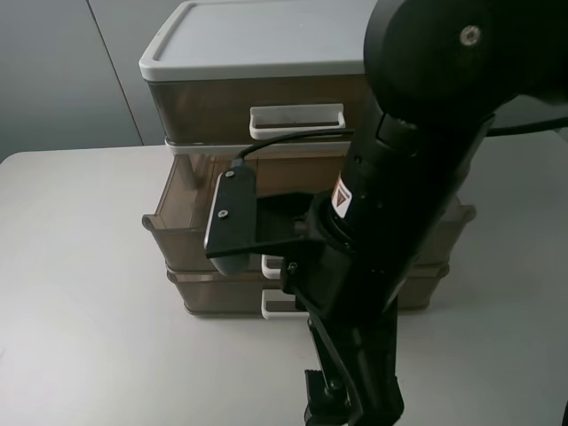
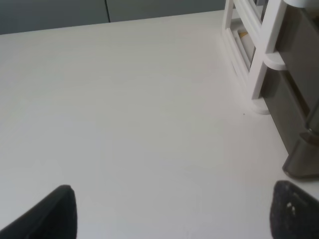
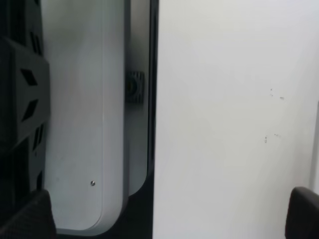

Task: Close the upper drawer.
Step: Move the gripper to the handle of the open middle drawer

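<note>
The upper drawer (image 1: 180, 229), smoky-brown and shallow, stands pulled out from the white-framed drawer unit (image 1: 257, 40). A black arm (image 1: 399, 222) with a grey wrist camera (image 1: 232, 217) covers its middle and most of its white handle (image 1: 271, 264). In the left wrist view my left gripper (image 2: 177, 214) is open and empty above the table, with a protruding brown drawer corner (image 2: 303, 157) just beside one of its fingertips (image 2: 294, 214). My right gripper (image 3: 164, 216) is open and empty over the table's edge (image 3: 153, 119). Only the right gripper's fingers show in the exterior view.
The tall top drawer with its wide handle (image 1: 295, 120) is shut. The lowest drawer (image 1: 213, 297) is pulled out, its handle (image 1: 277, 308) partly showing. The white table (image 1: 80, 293) spreads to the left of the unit. A grey wall stands behind.
</note>
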